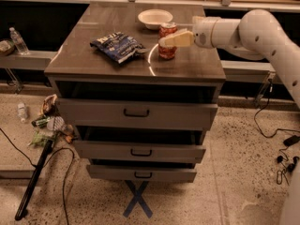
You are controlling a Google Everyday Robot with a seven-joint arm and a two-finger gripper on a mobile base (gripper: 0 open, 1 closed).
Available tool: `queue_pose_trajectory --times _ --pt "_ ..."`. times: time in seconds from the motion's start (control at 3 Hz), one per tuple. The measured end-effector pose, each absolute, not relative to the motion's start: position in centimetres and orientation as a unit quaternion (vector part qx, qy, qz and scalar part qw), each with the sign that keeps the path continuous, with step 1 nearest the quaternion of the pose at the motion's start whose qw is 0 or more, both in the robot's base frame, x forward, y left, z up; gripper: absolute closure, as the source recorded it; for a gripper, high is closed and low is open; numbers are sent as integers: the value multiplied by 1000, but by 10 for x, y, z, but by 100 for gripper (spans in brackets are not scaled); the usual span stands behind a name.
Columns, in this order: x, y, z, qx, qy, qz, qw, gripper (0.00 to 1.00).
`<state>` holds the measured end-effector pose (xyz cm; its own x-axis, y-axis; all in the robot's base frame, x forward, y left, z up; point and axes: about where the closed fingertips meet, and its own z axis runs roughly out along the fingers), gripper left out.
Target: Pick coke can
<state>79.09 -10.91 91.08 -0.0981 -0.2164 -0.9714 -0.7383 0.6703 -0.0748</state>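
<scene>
The coke can (167, 52) is red with a silver top and stands upright on the cabinet top (187, 67), right of centre, just in front of the white bowl (154, 18). My gripper (168, 40) reaches in from the right on a white arm (248, 29). It is at the can's mid height, and its cream-coloured tip crosses the front of the can. The can rests on the surface.
A dark blue chip bag (117, 45) lies left of the can. The cabinet has three drawers (137, 112) slightly pulled out. Trash and a bottle (47, 123) lie on the floor at left, and cables (281, 149) at right. A rail runs behind the cabinet.
</scene>
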Motion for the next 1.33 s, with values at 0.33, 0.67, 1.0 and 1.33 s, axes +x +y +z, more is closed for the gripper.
queue_pose_trajectory --times 0.33,0.67,1.0,1.33 --pt "809 -97 893 -333 705 250 574 31" --pt "810 -89 883 -330 707 265 567 54" --pt "809 -83 890 -338 698 268 572 78" --pt "807 -81 926 -343 670 260 604 99"
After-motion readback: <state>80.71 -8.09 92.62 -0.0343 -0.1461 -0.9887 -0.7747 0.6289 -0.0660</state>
